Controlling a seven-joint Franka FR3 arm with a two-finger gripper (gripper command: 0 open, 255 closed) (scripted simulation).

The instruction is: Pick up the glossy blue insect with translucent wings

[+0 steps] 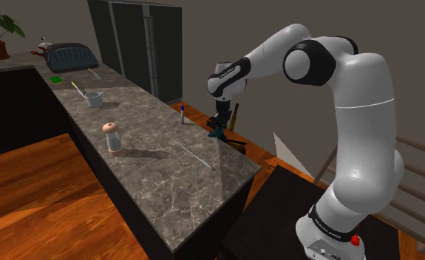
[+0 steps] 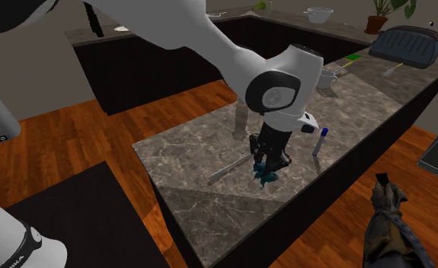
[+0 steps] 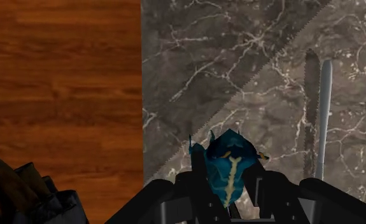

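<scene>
No legible text; faint lettering on arm base band (image 1: 330, 225) unreadable.

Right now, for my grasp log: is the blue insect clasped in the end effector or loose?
Clasped: the wrist view shows the blue insect pinched between the black fingers of the end effector. Lifted: cannot tell.

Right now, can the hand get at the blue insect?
Yes, it seems: the blue insect sits between the fingers of the hand, which appear to clasp it; nothing stands in between.

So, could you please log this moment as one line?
fingers: shut on blue insect | place: near counter edge | lift: cannot tell
</scene>
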